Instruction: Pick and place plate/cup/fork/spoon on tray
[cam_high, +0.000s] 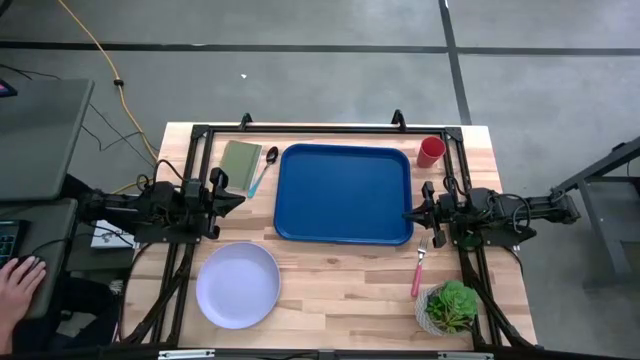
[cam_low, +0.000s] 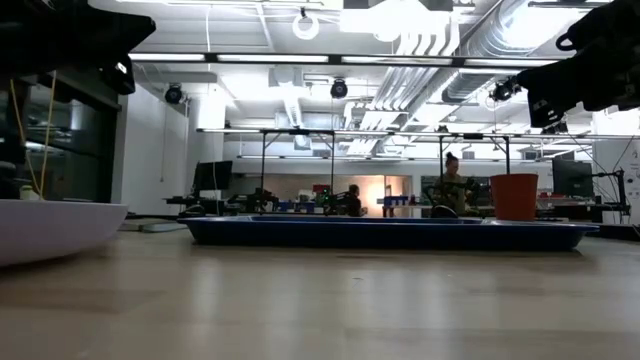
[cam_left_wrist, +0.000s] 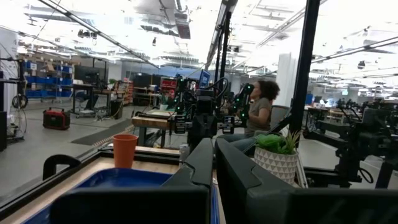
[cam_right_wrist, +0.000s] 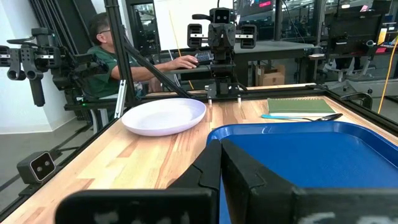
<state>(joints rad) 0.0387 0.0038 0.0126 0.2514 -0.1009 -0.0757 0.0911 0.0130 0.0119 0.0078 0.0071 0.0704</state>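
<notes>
overhead, table-level and wrist views share the tray (cam_high: 345, 194).

Bare blue tray (cam_high: 345, 193) mid-table; red cup (cam_high: 431, 151), plate (cam_high: 238, 285), fork (cam_high: 419, 268), spoon (cam_high: 264, 168) around it

Bright ceiling strips above me, glare blooming overhead, my fingers (cam_left_wrist: 214, 168) blurred close, soft shadows on wood.

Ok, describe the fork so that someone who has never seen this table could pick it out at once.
Start from the big blue tray in the middle of the wooden table. Just off its corner nearest the potted plant lies the fork, flat on the wood near the right arm. Its pink-red handle and silver tines set it apart from the teal-handled spoon beside the tray's opposite side.
</notes>
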